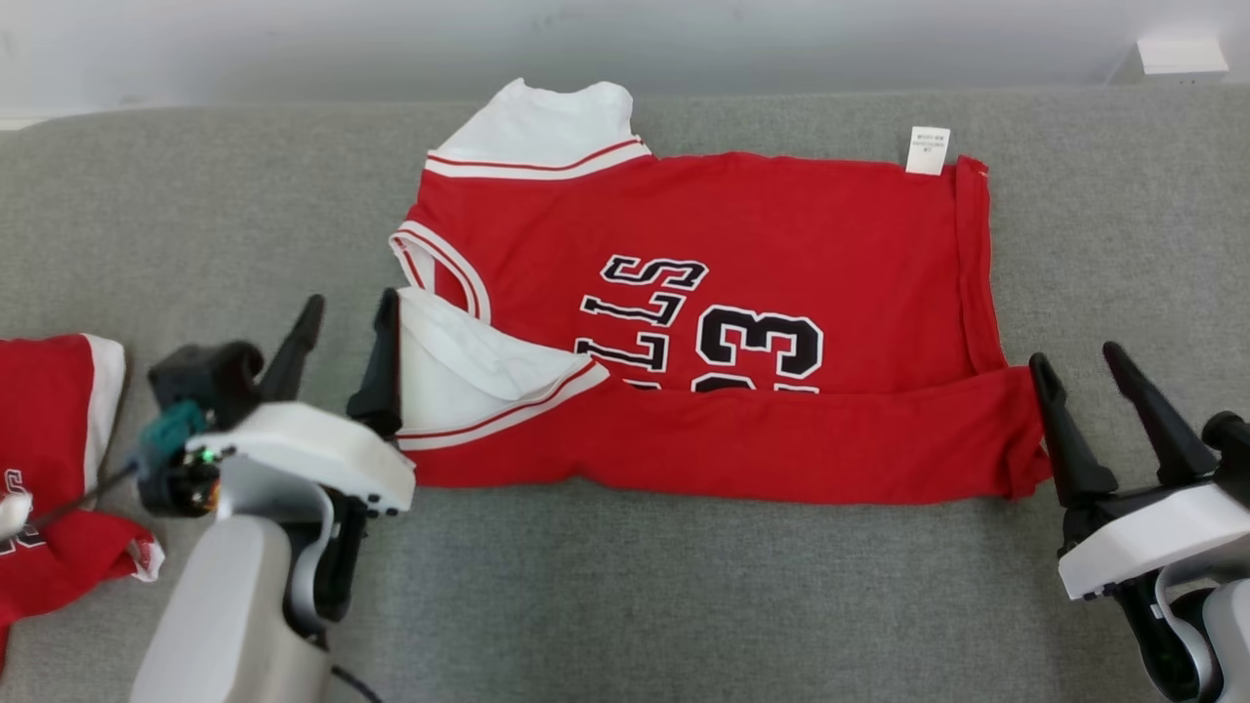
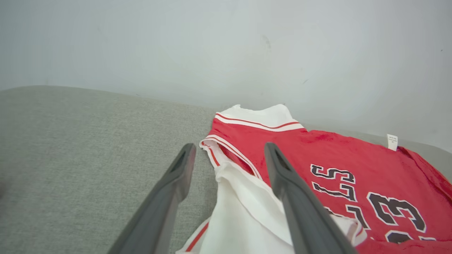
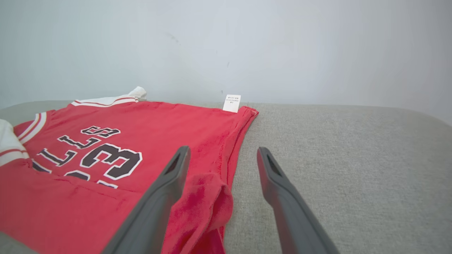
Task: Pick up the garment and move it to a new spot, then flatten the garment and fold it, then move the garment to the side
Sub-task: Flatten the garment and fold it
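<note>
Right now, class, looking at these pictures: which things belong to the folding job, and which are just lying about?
Job: red jersey, near edge folded over, on the grey cushion; left pincer, open, at its left end; right pincer, open, at its right end.
Lying about: second red garment at the left edge; small white object by the far wall.

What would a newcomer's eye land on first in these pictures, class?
The red jersey with its black 23, lying in the middle of the grey fabric surface, its near edge folded over. Then the open left gripper by its white sleeve and the open right gripper by the hem corner. Another red garment lies at the left edge.
</note>
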Tool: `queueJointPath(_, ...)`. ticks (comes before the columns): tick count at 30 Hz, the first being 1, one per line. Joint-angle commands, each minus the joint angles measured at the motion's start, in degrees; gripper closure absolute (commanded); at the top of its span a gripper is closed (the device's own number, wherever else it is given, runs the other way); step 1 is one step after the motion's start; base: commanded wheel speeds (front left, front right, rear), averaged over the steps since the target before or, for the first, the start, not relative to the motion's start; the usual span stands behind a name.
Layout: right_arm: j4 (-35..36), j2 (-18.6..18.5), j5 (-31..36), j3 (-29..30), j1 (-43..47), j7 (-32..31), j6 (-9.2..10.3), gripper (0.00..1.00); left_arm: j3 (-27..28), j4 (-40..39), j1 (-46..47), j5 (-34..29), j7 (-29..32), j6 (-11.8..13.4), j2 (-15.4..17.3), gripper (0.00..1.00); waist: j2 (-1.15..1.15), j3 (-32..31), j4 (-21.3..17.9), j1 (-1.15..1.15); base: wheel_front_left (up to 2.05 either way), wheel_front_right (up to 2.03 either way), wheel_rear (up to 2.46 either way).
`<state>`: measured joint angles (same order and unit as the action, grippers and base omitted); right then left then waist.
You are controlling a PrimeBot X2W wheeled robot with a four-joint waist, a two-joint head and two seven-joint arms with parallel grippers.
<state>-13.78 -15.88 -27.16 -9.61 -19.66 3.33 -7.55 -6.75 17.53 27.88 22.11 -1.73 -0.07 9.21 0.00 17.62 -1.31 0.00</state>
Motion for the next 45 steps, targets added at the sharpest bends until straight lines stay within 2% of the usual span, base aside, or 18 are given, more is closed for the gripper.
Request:
queueJointPath(1,0.61,0.05,1.71,0.63,1.07,1.59,0.14,0.00,-0.25,-1.44,-1.57,-2.09,-2.42,1.07,0.84,0.00,0.00,-0.41,0.14,0.00,0.00,0.00,0.00)
queueJointPath(5,5.33,1.91,6.21,3.41,3.52,5.01,0.14,0.00,-1.28,-7.21,-5.93,-7.76,-8.81,4.76,2.26,0.00,0.00,-1.46,0.39,0.00,0.00,0.00,0.00)
queueJointPath(12,16.43,6.59,9.81,6.52,11.02,2.75,0.13,0.00,-1.79,-15.68,-14.08,-11.89,-10.31,8.82,3.67,0.00,0.00,-3.84,-0.49,0.00,0.00,0.00,0.00)
queueJointPath(19,22.64,9.88,10.49,8.96,18.20,-0.49,0.13,0.00,-2.02,-20.04,-21.80,-12.73,-8.23,10.84,4.36,0.00,0.00,-5.68,-1.36,0.00,0.00,0.00,0.00)
queueJointPath(25,24.17,11.10,10.34,9.86,20.78,-1.67,0.13,0.00,-1.69,-21.33,-24.42,-11.73,-7.20,11.67,4.45,0.00,0.00,-6.17,-1.64,0.00,0.00,0.00,0.00)
queueJointPath(35,24.56,11.55,10.21,10.41,20.78,-2.70,0.14,0.00,-1.70,-21.09,-24.04,-10.62,-6.39,11.63,4.54,0.00,0.00,-6.17,-1.57,0.00,0.00,0.00,0.00)
queueJointPath(39,22.08,11.03,10.43,10.51,20.05,-3.44,0.14,0.00,-2.04,-17.95,-21.99,-7.38,-3.73,9.55,3.80,0.00,0.00,-4.87,-1.14,0.00,0.00,0.00,0.00)
queueJointPath(45,13.63,10.41,9.55,9.86,16.86,-3.25,0.13,0.00,-2.68,-8.03,-16.96,-4.22,-1.52,6.14,3.44,0.00,0.00,-2.16,-0.71,0.00,0.00,0.00,0.00)
